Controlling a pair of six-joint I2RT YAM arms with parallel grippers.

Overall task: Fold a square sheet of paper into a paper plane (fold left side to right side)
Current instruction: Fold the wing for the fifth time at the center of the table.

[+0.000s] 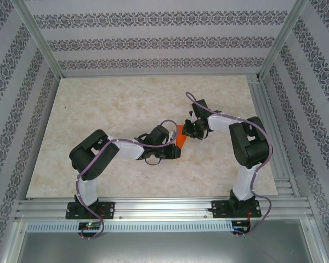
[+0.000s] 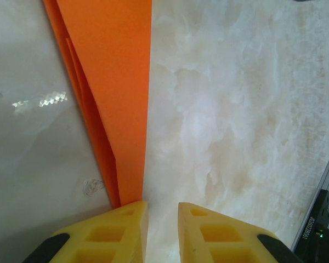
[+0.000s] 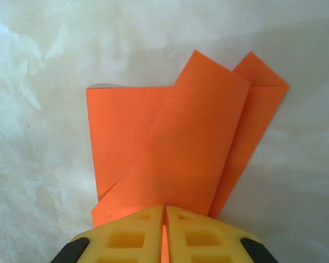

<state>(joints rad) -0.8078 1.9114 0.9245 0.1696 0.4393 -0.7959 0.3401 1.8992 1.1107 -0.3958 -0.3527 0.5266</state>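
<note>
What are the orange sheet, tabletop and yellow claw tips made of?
Orange sheet: thin matte paper, judging by crisp creases and a curling flap. Tabletop: probably glossy marble-print laminate; it reflects a light. Yellow claw tips: seemingly moulded plastic or rubber, with hollow cells.

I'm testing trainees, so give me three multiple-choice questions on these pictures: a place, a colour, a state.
1. Where is the thin bright orange sheet of paper? A. mid-table, between the left pincer and the right pincer. B. far left corner. C. on the metal rail.
2. What colour are the pincer fingers? A. blue. B. yellow. C. red.
3. How is the right pincer? A. wide open. B. shut on nothing. C. shut on the paper.
Key: A, the top view shows it there on the beige marbled table; B, both wrist views show yellow; C, orange runs between its closed fingers.
</note>
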